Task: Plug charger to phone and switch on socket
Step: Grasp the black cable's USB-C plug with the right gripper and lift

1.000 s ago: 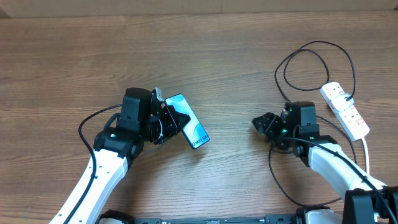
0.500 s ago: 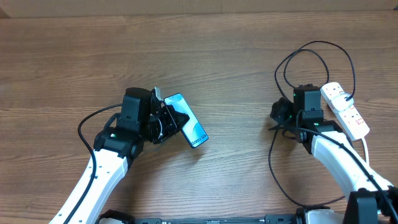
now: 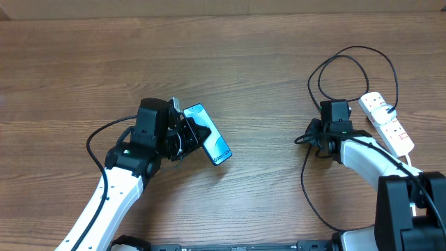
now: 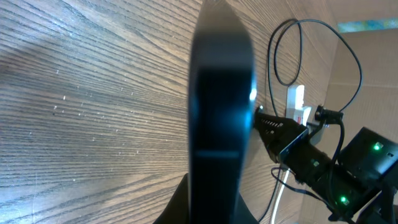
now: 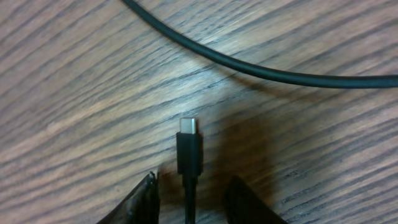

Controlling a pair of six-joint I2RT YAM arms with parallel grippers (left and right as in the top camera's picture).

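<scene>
My left gripper (image 3: 187, 137) is shut on the phone (image 3: 207, 134) and holds it tilted above the table, light-blue screen up. In the left wrist view the phone (image 4: 221, 106) shows edge-on, rising from between the fingers (image 4: 211, 208). My right gripper (image 3: 311, 132) is open and low over the table. Its fingertips (image 5: 193, 186) straddle the charger's thin black cable just behind the connector tip (image 5: 188, 146), with gaps on both sides. The charger cable (image 3: 352, 50) loops back to the socket (image 3: 387, 123), a white power strip at the right edge.
The strip's thick white cord (image 3: 410, 171) runs toward the front right. Another stretch of charger cable (image 5: 261, 70) crosses the wood beyond the connector. In the left wrist view the right arm (image 4: 323, 171) and the strip (image 4: 297, 102) lie beyond the phone.
My right gripper swung right toward the strip, then turned down over the cable end with its fingers around the connector's cable. The left arm and phone have stayed in place.
</scene>
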